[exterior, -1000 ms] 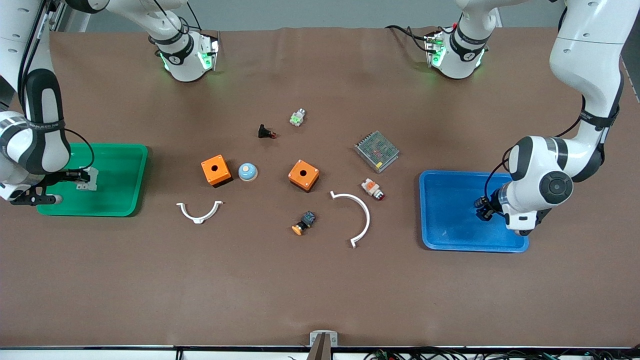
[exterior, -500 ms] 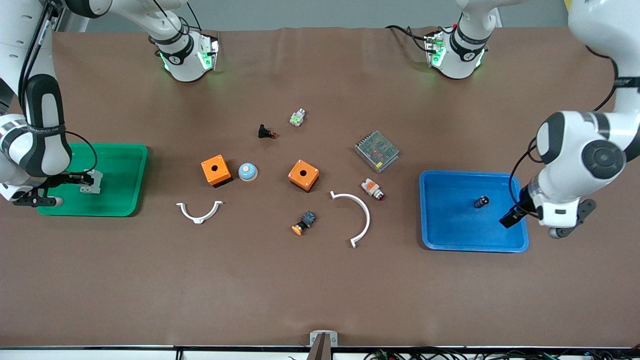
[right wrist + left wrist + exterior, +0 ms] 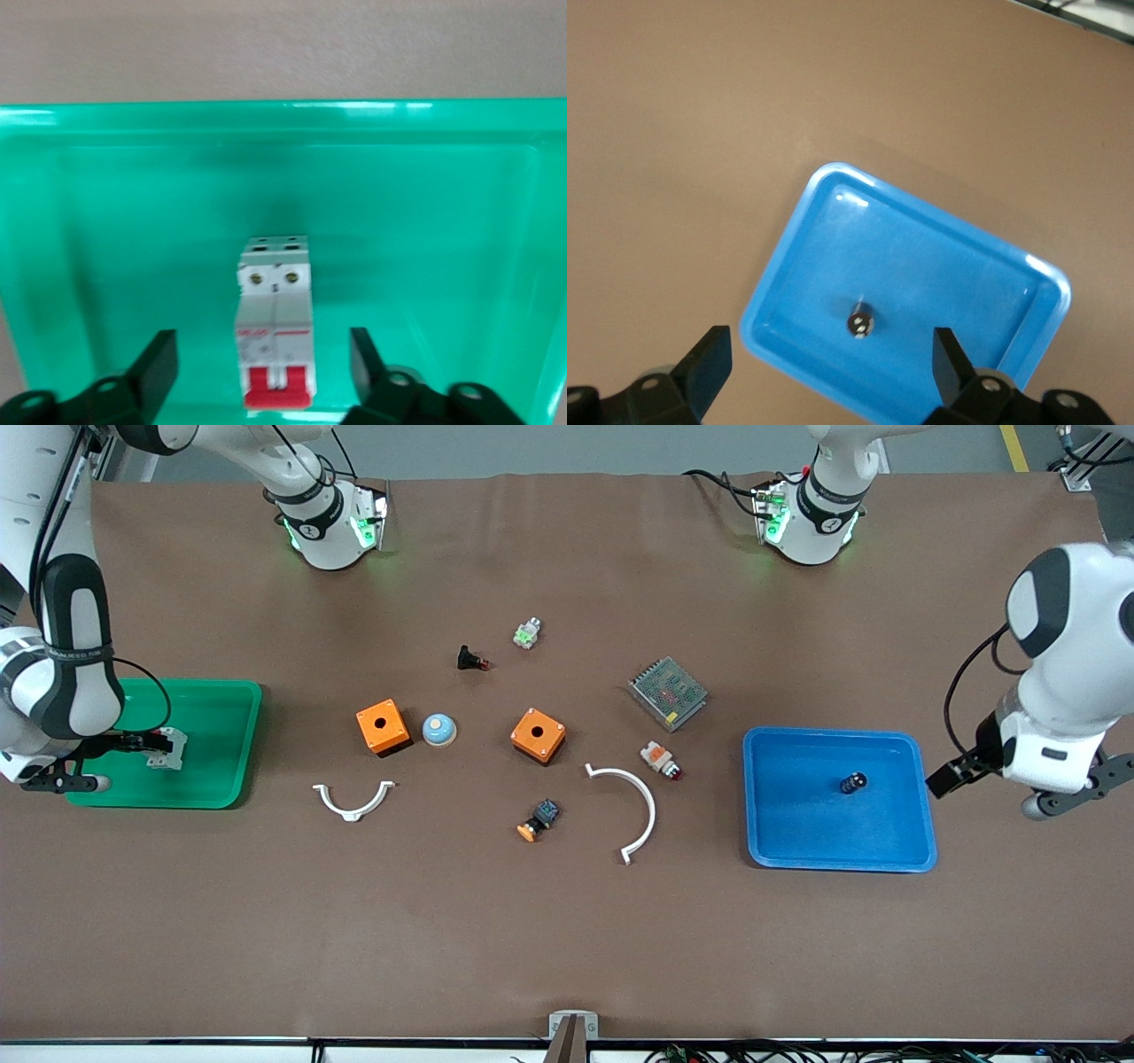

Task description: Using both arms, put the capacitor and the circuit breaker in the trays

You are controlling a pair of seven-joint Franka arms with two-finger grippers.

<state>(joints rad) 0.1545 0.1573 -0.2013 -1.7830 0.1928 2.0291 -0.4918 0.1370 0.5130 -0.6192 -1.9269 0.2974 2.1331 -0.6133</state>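
Observation:
The capacitor, a tiny black cylinder, stands in the blue tray. In the left wrist view it shows its silvery top inside the tray. My left gripper is open and empty, up over the table beside the tray's rim at the left arm's end. The circuit breaker, white with red levers, lies in the green tray. My right gripper hangs open just above it, with a finger on each side and not touching. The breaker rests on the tray floor.
Between the trays lie two orange boxes, a blue dome, two white curved clamps, a metal mesh unit, a white-and-orange button, a black red-tipped part and an orange-capped switch.
My left gripper let go of the capacitor in the blue tray and rose away past the rim toward the left arm's end. My right gripper opened, leaving the circuit breaker in the green tray.

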